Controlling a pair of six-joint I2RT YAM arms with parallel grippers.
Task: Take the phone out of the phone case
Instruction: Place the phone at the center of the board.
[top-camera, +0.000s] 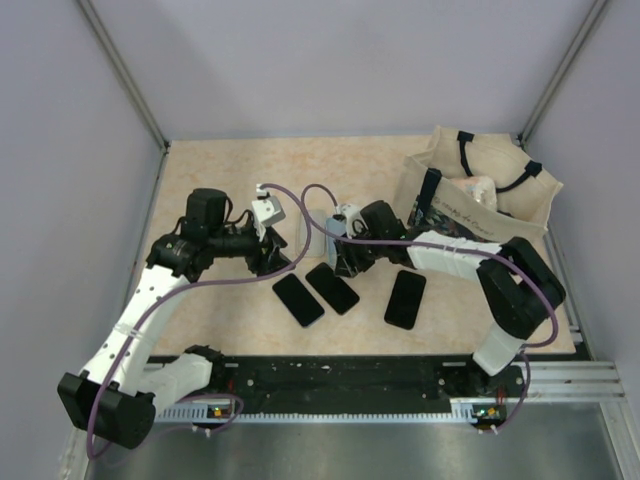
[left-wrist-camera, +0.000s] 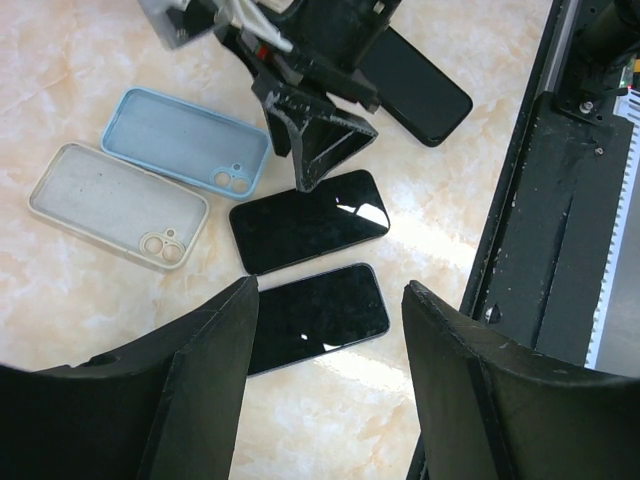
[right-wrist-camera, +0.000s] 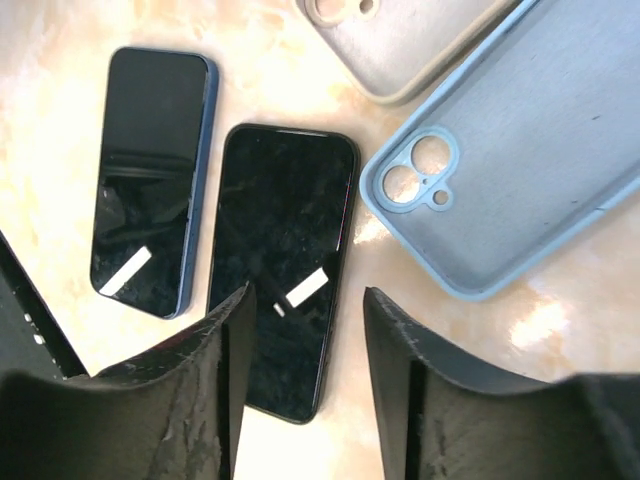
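Three phones (top-camera: 331, 288) lie bare on the table (top-camera: 230, 180), blue case (left-wrist-camera: 186, 139) and beige case (left-wrist-camera: 118, 204) at their twelve o'clock; my left fingers (left-wrist-camera: 200, 380) and right fingers (right-wrist-camera: 190, 390) are part open, empty.

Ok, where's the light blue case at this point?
The light blue case lies empty, inside up, at the left wrist view's upper left, beside the beige case and next to a bare phone.

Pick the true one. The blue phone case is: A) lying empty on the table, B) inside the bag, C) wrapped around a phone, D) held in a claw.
A: the blue case lies inside up on the table, nothing in it, next to the beige case.
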